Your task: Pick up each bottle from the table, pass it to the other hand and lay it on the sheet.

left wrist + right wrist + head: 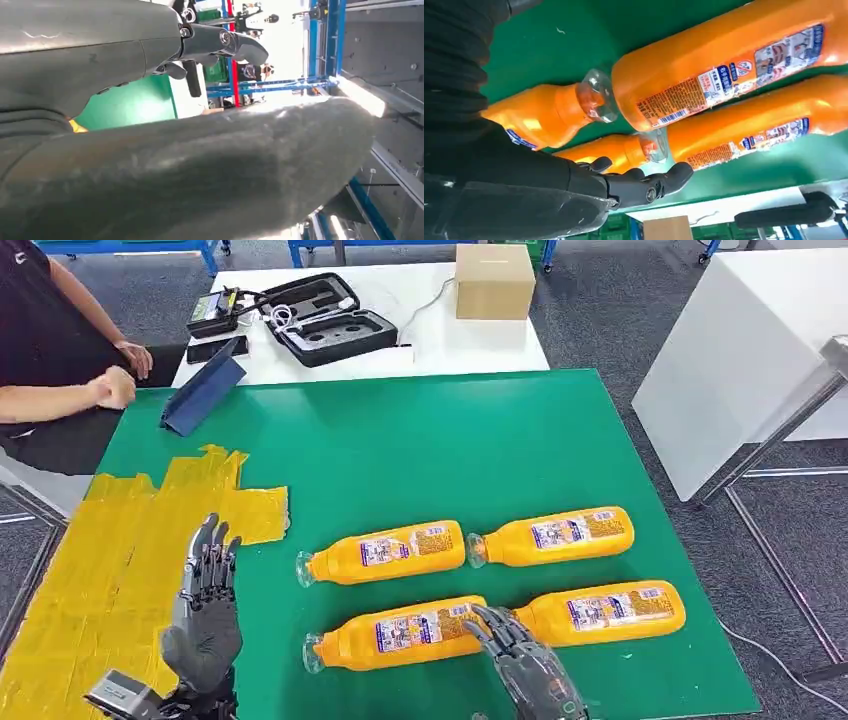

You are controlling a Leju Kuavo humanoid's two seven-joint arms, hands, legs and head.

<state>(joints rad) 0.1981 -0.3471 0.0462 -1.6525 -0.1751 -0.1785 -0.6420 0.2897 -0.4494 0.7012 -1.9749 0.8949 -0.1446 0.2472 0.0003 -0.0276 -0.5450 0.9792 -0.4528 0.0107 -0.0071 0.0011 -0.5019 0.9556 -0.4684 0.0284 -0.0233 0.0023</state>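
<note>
Four orange bottles (385,552) lie on the green bench (420,440), none on the yellow sheet (100,560). Left robot hand (205,610) is spread, holding nothing; right robot hand (520,655) hovers open by the near pair.

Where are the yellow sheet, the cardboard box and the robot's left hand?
yellow sheet (110,570), head view, bare middle.
cardboard box (494,282), head view, front face.
left hand (205,610), head view, back of hand.
</note>
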